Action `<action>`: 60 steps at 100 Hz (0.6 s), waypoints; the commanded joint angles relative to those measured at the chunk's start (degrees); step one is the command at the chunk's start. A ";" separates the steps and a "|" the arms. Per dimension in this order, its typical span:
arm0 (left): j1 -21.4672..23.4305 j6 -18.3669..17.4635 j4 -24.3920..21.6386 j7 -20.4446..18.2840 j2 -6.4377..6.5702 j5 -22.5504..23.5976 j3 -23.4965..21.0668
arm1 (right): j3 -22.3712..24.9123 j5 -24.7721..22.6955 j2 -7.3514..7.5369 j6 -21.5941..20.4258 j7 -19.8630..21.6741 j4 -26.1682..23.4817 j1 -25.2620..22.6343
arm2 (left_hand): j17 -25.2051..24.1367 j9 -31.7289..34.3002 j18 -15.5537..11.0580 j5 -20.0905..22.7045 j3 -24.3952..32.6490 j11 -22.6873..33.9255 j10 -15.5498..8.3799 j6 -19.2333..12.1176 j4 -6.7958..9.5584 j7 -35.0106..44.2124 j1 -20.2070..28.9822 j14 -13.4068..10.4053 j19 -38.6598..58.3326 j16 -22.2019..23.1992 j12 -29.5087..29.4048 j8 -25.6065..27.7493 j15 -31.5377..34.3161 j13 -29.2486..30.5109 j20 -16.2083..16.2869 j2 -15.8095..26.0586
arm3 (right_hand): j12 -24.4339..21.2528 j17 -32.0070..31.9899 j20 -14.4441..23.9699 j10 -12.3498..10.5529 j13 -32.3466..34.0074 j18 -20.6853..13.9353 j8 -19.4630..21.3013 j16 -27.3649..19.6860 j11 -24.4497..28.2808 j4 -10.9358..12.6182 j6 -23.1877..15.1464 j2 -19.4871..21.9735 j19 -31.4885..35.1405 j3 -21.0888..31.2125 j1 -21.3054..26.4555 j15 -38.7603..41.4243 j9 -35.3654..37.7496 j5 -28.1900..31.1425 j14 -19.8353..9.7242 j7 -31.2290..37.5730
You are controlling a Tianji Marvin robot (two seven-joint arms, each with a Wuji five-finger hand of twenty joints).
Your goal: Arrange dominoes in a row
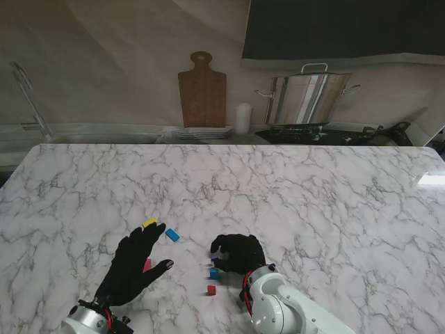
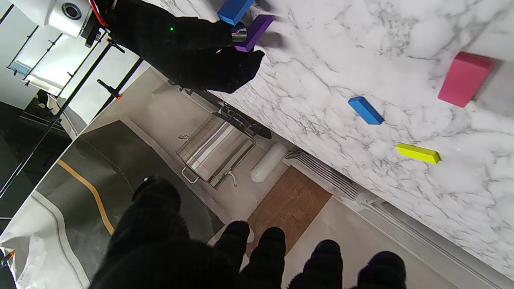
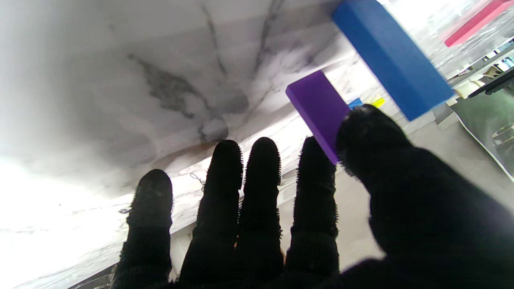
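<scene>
Dominoes, small coloured plastic-looking blocks, scattered on a white marble-patterned table (image 1: 313, 188) close to the robot. Purple domino (image 3: 319, 108) standing on end, pinched between thumb and index fingertip of the right hand (image 1: 238, 252); other three fingers (image 3: 227, 172) extended and free. Standing blue domino (image 3: 391, 56) just beside the purple one, nearer to me, and a red domino (image 1: 211, 289) nearer still; together apparently the start of a row. Whether the pinch is firm or only a light touch cannot be told from these views.

Left hand (image 1: 135, 268) hovering over the table with fingers spread, holding nothing. Pink domino (image 2: 464, 78) lying flat beneath that hand. Flat blue domino (image 2: 365, 110) and yellow domino (image 2: 417, 153) lying loose just beyond its fingertips, near each other but apart.

Judged handling: blocks likely light, rigid and smooth-sided, so easily squeezed out of a grip or toppled by a brush of a finger. Not fragile. Best hold probably across the two broad faces near the upper end, thumb against one or two fingertips, leaving the lower end free to seat squarely on the table. Flat pieces likely easier taken by the long narrow edges, then tipped upright. Release probably needs fingers parting straight outward, since the neighbouring blue block stands close enough to fall.

Cutting board (image 1: 202, 97), steel pot (image 1: 306, 97) and white cylinder (image 1: 242, 118) against the far wall, well apart from the work.
</scene>
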 commanded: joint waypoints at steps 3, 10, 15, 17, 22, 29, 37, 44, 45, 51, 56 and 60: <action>0.23 -0.14 -0.08 -0.72 -0.09 0.07 0.09 | 0.00 -0.10 0.19 0.18 0.37 0.34 -0.48 | -0.61 -1.05 -0.98 -1.61 0.09 -0.53 -0.80 -0.16 0.62 0.33 0.64 -0.21 0.14 -0.64 0.37 0.57 -0.42 -0.75 0.57 -0.77 | -0.38 -0.80 1.02 0.24 -1.61 -1.22 1.55 -0.79 1.53 2.03 1.07 -0.05 -0.41 0.98 -2.14 -2.63 -1.66 -0.84 2.45 -1.22; 0.22 -0.17 -0.08 -0.74 -0.08 0.10 0.07 | 0.05 -0.17 0.25 0.14 0.48 0.24 -0.49 | -0.61 -1.08 -0.96 -1.63 0.07 -0.54 -0.74 -0.11 0.62 0.33 0.63 -0.31 0.14 -0.63 0.36 0.57 -0.41 -0.73 0.57 -0.82 | -0.42 -0.82 1.07 0.28 -1.75 -1.22 2.64 -0.82 1.49 3.25 1.18 0.00 -0.46 1.09 -2.52 -2.81 -1.95 -0.81 2.40 -2.15; 0.21 -0.20 -0.08 -0.75 -0.08 0.11 0.05 | 0.11 -0.19 0.26 0.04 0.50 0.18 -0.52 | -0.61 -1.04 -0.94 -1.63 0.03 -0.53 -0.75 -0.10 0.61 0.32 0.53 -0.28 0.15 -0.63 0.37 0.56 -0.41 -0.73 0.58 -0.81 | -0.45 -1.06 1.05 0.33 -1.96 -1.24 2.86 -0.85 1.43 3.37 1.20 0.03 -0.59 1.07 -2.64 -2.93 -2.11 -0.86 2.42 -2.31; 0.21 -0.21 -0.08 -0.74 -0.08 0.12 0.04 | 0.14 -0.19 0.27 0.00 0.50 0.15 -0.54 | -0.62 -1.07 -0.97 -1.62 0.08 -0.54 -0.79 -0.12 0.62 0.32 0.59 -0.28 0.15 -0.63 0.36 0.57 -0.41 -0.73 0.59 -0.81 | -0.46 -1.11 1.04 0.31 -1.95 -1.23 2.94 -0.86 1.39 3.43 1.26 0.07 -0.64 1.06 -2.70 -2.95 -2.23 -0.89 2.43 -2.38; 0.22 -0.23 -0.08 -0.73 -0.08 0.12 0.03 | 0.23 -0.14 0.27 -0.11 0.49 0.06 -0.58 | -0.62 -1.03 -0.98 -1.62 0.09 -0.52 -0.83 -0.10 0.62 0.32 0.62 -0.32 0.14 -0.63 0.37 0.56 -0.41 -0.72 0.58 -0.84 | -0.49 -1.12 1.05 0.20 -1.98 -1.21 3.14 -0.88 1.33 3.54 1.24 0.11 -0.69 1.00 -2.84 -3.02 -2.36 -0.93 2.46 -2.54; 0.22 -0.27 -0.08 -0.75 -0.08 0.13 0.01 | 0.32 -0.16 0.28 -0.21 0.47 -0.06 -0.63 | -0.61 -1.03 -0.98 -1.61 0.09 -0.52 -0.73 -0.11 0.62 0.33 0.64 -0.25 0.15 -0.62 0.37 0.57 -0.41 -0.73 0.58 -0.84 | -0.52 -1.11 1.07 0.36 -2.09 -1.21 3.36 -0.94 1.28 3.61 1.31 0.10 -0.71 0.89 -2.90 -3.17 -2.50 -1.03 2.47 -2.75; 0.23 -0.28 -0.10 -0.79 -0.07 0.11 0.00 | 0.37 -0.19 0.29 -0.30 0.47 -0.14 -0.60 | -0.61 -1.08 -0.98 -1.62 0.05 -0.54 -0.78 -0.12 0.61 0.33 0.56 -0.31 0.15 -0.63 0.36 0.57 -0.41 -0.73 0.59 -0.83 | -0.53 -1.20 1.09 0.38 -2.06 -1.22 3.65 -1.00 1.31 3.67 1.32 0.05 -0.76 0.83 -2.87 -3.31 -2.44 -0.73 2.47 -2.76; 0.22 -0.30 -0.11 -0.78 -0.07 0.13 -0.01 | 0.35 -0.25 0.29 -0.31 0.45 -0.12 -0.52 | -0.62 -1.05 -0.98 -1.62 0.13 -0.53 -0.81 -0.18 0.63 0.33 0.68 -0.25 0.15 -0.62 0.36 0.57 -0.41 -0.73 0.59 -0.76 | -0.52 -1.22 1.17 0.38 -2.03 -1.22 4.28 -1.01 1.41 2.39 0.87 -0.39 -0.84 0.25 -2.29 -3.42 -2.35 -0.29 2.50 -2.20; 0.22 -0.30 -0.11 -0.78 -0.08 0.13 -0.01 | 0.35 -0.25 0.29 -0.31 0.45 -0.12 -0.50 | -0.62 -1.06 -0.98 -1.61 0.10 -0.54 -0.83 -0.19 0.62 0.33 0.64 -0.25 0.15 -0.62 0.36 0.57 -0.41 -0.73 0.59 -0.79 | -0.52 -1.22 1.17 0.35 -2.01 -1.22 4.33 -1.01 1.42 2.24 0.86 -0.45 -0.84 0.22 -2.21 -3.41 -2.34 -0.27 2.52 -2.09; 0.22 -0.34 -0.11 -0.75 -0.08 0.14 -0.03 | 0.28 -0.25 0.26 -0.21 0.40 -0.05 -0.42 | -0.61 -1.03 -0.98 -1.60 0.10 -0.53 -0.76 -0.11 0.63 0.35 0.66 -0.28 0.15 -0.62 0.36 0.58 -0.41 -0.73 0.59 -0.80 | -0.40 -1.14 1.30 0.29 -1.88 -1.22 4.64 -0.94 1.69 0.27 0.23 -0.97 -0.79 -0.17 -1.33 -3.33 -2.05 -0.03 2.59 -0.54; 0.23 -0.34 -0.12 -0.72 -0.09 0.13 -0.04 | 0.26 -0.30 0.24 -0.11 0.36 -0.03 -0.39 | -0.61 -1.08 -0.98 -1.61 0.09 -0.55 -0.79 -0.13 0.62 0.36 0.63 -0.27 0.15 -0.62 0.35 0.58 -0.41 -0.73 0.59 -0.83 | -0.12 -0.99 1.44 0.41 -1.65 -1.24 5.11 -0.86 2.18 -1.42 -0.47 -1.56 -0.71 -0.54 -0.34 -3.15 -1.88 0.12 2.58 2.01; 0.23 -0.35 -0.12 -0.71 -0.09 0.12 -0.04 | 0.23 -0.36 0.21 0.05 0.25 0.02 -0.37 | -0.61 -1.05 -0.98 -1.59 0.13 -0.53 -0.79 -0.17 0.63 0.37 0.67 -0.28 0.15 -0.62 0.36 0.59 -0.41 -0.73 0.59 -0.81 | 0.16 -0.80 1.58 0.30 -1.50 -1.20 5.58 -0.75 2.64 -2.38 -1.23 -1.98 -0.63 -0.87 0.35 -2.88 -1.66 0.01 2.62 4.78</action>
